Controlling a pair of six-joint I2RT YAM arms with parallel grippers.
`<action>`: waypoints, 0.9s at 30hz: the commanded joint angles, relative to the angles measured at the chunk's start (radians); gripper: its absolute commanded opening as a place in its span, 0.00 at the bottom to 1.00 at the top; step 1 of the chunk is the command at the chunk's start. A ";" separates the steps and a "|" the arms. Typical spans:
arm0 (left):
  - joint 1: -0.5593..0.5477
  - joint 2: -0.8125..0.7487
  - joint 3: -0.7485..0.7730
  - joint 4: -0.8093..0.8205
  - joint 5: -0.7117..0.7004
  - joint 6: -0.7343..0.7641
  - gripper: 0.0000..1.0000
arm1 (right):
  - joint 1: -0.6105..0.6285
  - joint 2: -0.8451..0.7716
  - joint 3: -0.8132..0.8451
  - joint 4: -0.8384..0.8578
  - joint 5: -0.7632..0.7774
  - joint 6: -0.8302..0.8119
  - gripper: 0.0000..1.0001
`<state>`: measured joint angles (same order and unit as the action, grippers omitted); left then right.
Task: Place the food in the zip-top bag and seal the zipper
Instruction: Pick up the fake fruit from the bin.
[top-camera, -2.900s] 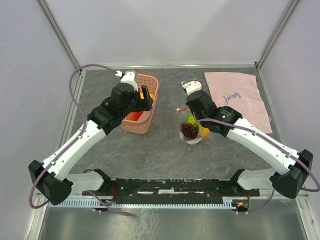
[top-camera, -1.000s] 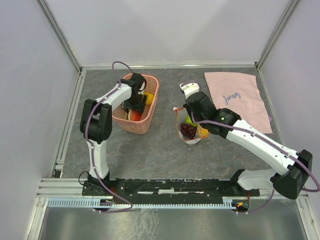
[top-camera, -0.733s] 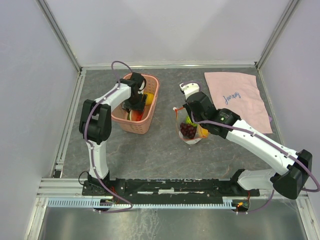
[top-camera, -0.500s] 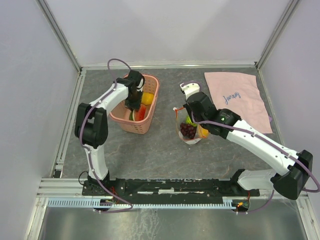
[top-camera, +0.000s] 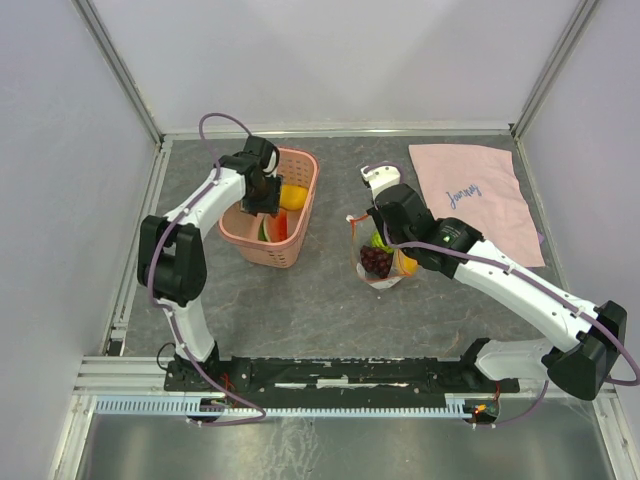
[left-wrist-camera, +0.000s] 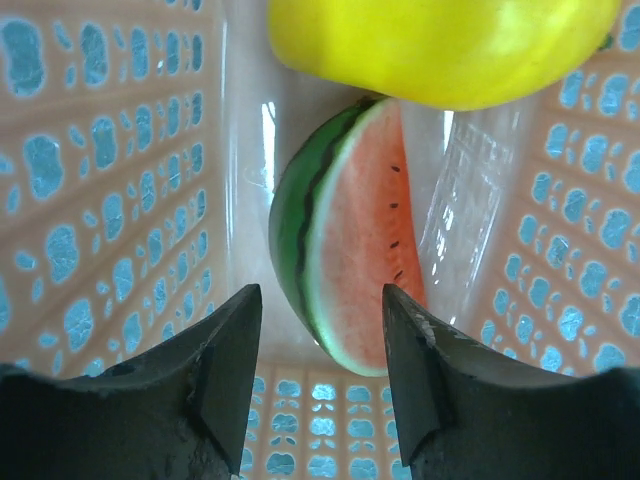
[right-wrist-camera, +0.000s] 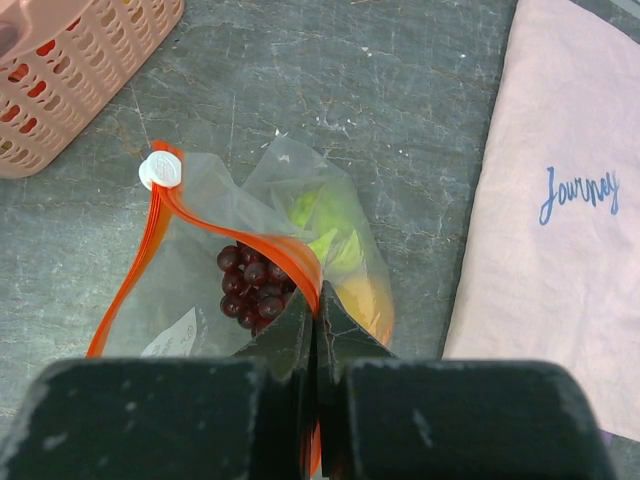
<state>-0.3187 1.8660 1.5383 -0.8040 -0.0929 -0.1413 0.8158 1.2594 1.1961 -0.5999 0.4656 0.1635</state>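
From above, the left arm (top-camera: 200, 205) rises from its base, folds at the elbow and reaches forward, its wrist dipped into the pink basket (top-camera: 300, 170) at the far left of the table (top-camera: 320, 310). The right arm (top-camera: 500, 275) stretches in a long diagonal from the near right corner to the zip-top bag (top-camera: 385, 275), which lies mid-table, right of the basket. A pink cloth (top-camera: 480, 195) with script writing lies flat at the far right. The table is grey and stone-patterned, with plain pale walls (top-camera: 350, 60) and a metal frame (top-camera: 120, 70).

In the left wrist view, the left gripper (left-wrist-camera: 320, 300) has its jaws spread apart, holding nothing — a watermelon slice (left-wrist-camera: 350, 260) shows in the gap on the basket floor, and a yellow fruit (left-wrist-camera: 440, 45) sits just beyond it.

In the right wrist view, the right gripper (right-wrist-camera: 316, 300) is pinched tight on the zipper (right-wrist-camera: 200, 225) — the red-orange strip curves open around the bag's mouth. Inside lie a dark grape bunch (right-wrist-camera: 250, 280) and a green piece (right-wrist-camera: 320, 225).
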 joint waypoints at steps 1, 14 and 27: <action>0.044 0.014 -0.013 0.031 0.055 -0.062 0.62 | -0.004 -0.033 0.003 0.036 -0.006 0.015 0.02; 0.027 0.081 -0.065 0.065 0.080 -0.132 0.84 | -0.004 -0.023 -0.004 0.041 -0.008 0.011 0.03; -0.020 0.133 -0.169 0.137 -0.073 -0.246 0.86 | -0.004 -0.014 -0.005 0.048 -0.018 0.007 0.05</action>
<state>-0.3294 1.9827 1.4292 -0.7219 -0.1123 -0.3038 0.8158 1.2594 1.1870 -0.5934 0.4480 0.1631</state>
